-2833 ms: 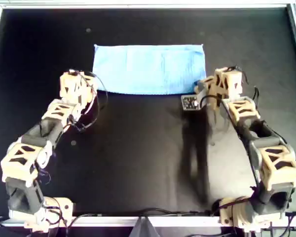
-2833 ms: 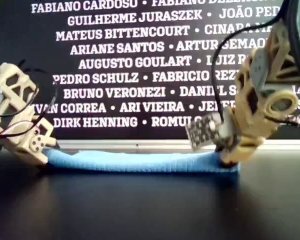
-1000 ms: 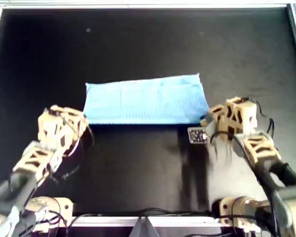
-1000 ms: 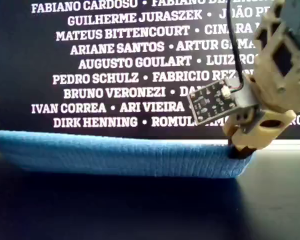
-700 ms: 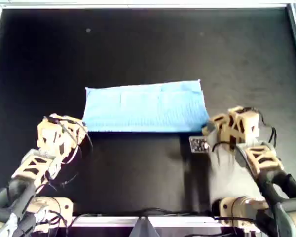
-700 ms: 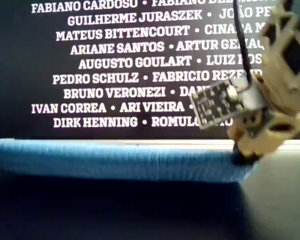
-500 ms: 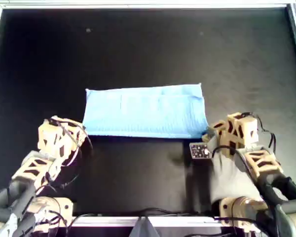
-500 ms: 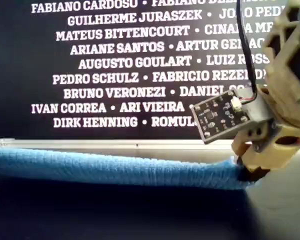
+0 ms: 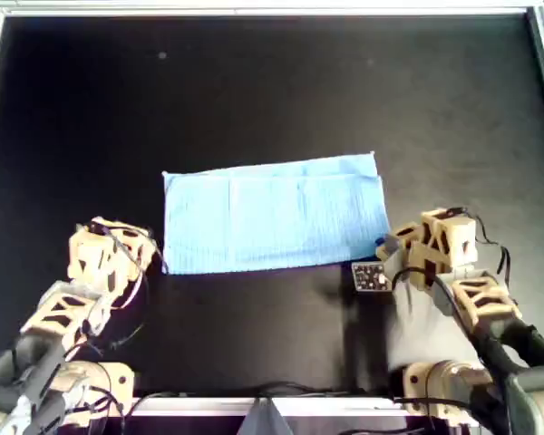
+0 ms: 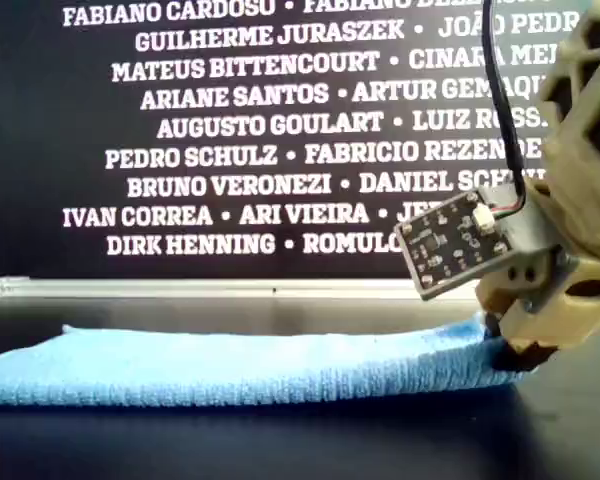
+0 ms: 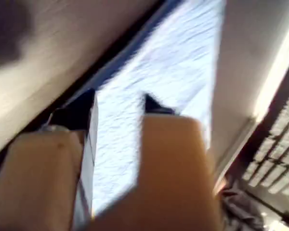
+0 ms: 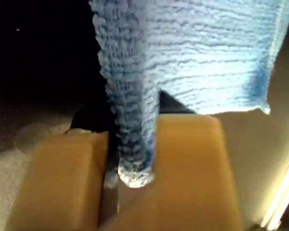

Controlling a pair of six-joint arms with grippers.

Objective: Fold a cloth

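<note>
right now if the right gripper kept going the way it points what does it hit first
Nothing new: the right gripper is already shut on the edge of the blue cloth. Straight ahead lies more of that cloth, spread flat on the black table, then bare tabletop, though depth beyond it is hard to judge.

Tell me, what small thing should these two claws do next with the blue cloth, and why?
Probably open the right claw and let go. The cloth already lies flat as a folded rectangle on the black table, yet one claw is still shut on a near corner: the right claw pinches the doubled edge, and the left claw is open and has let go. Releasing would leave the fold in place.
</note>
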